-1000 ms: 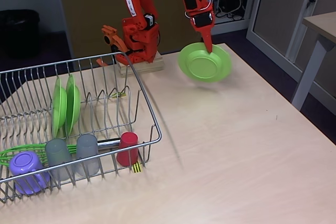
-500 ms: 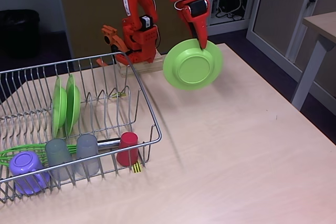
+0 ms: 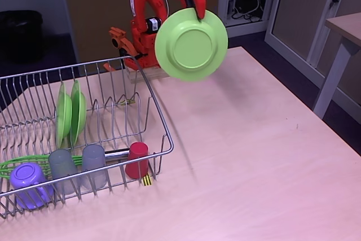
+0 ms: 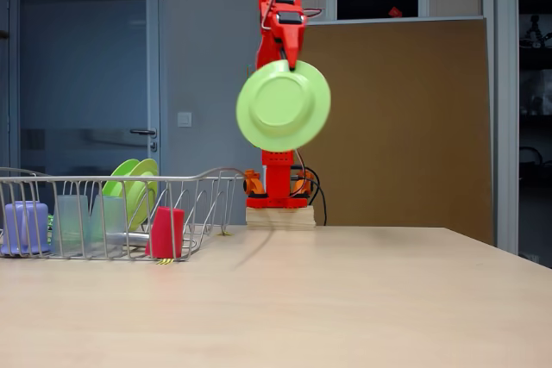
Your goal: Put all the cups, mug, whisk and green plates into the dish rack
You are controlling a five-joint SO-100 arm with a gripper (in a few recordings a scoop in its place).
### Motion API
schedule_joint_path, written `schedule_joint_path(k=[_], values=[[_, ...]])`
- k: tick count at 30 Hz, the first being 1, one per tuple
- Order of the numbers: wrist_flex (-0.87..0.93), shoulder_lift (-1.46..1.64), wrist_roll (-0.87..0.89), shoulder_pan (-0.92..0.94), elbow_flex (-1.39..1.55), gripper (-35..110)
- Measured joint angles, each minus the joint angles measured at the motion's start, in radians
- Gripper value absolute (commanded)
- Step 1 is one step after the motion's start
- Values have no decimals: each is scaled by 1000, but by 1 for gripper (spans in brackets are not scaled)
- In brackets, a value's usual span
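Red gripper (image 3: 198, 11) clenched on the top rim of a green plate (image 3: 190, 44), plate hanging high above the table's (image 3: 254, 139) far side, right of the dish rack (image 3: 152, 97), two green plates (image 3: 70, 114) upright inside.

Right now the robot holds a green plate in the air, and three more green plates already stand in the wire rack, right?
Not quite. Two green plates stand upright in the dish rack, not three, as a fixed view shows. The rest holds: the gripper grips the third plate by its rim, high above the table.
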Motion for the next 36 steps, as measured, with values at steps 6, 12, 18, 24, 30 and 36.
schedule_joint_path(k=[6,12,18,24,30,36], values=[[-29,72,-41,245,63,0],[-172,160,-49,482,316,0],[-327,192,-63,623,545,0],[-449,189,-104,726,653,0],[-502,126,-133,765,661,0],[-545,83,-129,773,666,0]])
